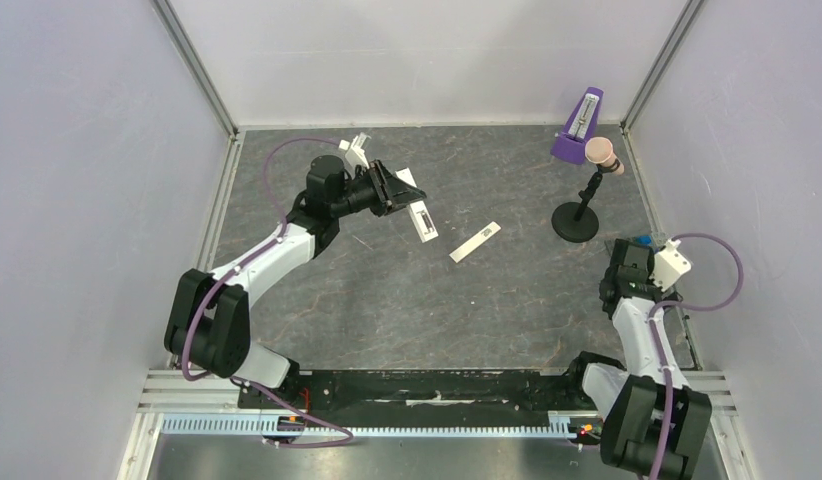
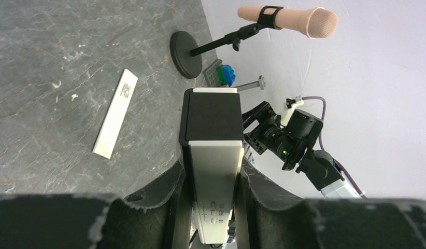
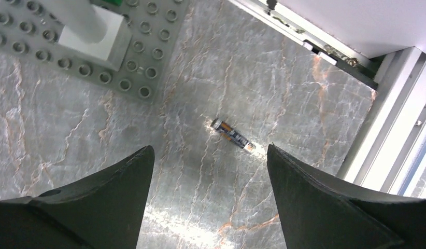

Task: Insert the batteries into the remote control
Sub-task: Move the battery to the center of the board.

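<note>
Marbled table (image 1: 407, 300): white strip (image 1: 475, 241), battery (image 3: 231, 135).

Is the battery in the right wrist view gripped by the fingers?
No, the battery lies loose on the table, apart from both open fingers.

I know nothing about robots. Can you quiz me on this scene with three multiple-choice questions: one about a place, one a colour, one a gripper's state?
1. Where does the battery lie? A. on the table, below the right gripper; B. on a shelf; C. in a box.
2. What colour is the metronome? A. green; B. red; C. purple.
3. What is the left gripper doing? A. hanging open; B. clamping the remote control; C. clamping a cup.
Answers: A, the right wrist view shows it on the surface between open jaws; C, its body is purple; B, both jaws press the white bar's sides.
</note>
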{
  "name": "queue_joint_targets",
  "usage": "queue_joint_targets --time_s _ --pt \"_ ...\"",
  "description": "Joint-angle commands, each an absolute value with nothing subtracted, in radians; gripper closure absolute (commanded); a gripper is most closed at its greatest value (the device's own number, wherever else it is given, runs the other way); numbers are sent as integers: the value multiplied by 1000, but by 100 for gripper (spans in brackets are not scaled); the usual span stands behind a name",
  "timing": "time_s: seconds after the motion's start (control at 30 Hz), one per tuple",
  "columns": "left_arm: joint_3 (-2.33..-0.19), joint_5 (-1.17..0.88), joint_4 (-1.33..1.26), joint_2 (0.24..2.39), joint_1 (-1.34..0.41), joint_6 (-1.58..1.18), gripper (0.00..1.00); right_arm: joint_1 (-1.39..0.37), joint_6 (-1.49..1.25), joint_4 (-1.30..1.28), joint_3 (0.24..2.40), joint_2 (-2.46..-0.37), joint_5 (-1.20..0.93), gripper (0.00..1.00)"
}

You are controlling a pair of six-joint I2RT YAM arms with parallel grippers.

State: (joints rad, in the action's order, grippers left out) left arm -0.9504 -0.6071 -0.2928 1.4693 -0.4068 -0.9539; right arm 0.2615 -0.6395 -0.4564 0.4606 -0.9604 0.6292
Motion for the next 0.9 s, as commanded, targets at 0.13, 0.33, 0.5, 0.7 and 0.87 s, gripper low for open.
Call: queue_joint_targets --time_s 0.13,0.33,0.5,0.7,0.87 --pt "-1018 -690 -330 1467 -398 -923 98 410 -613 -385 397 -906 533 22" --pt "-1025 -708 -331 1468 -387 -911 98 492 -610 -349 389 -984 467 32" --pt "-1026 -705 -329 1470 -383 -911 98 542 -593 -307 368 -1018 410 36" --pt "-1029 -699 -320 1472 -381 -911 98 578 -580 -278 360 -1069 361 41" --pt "-1031 -691 -314 1477 -381 -913 98 583 -572 -257 362 -1095 333 46"
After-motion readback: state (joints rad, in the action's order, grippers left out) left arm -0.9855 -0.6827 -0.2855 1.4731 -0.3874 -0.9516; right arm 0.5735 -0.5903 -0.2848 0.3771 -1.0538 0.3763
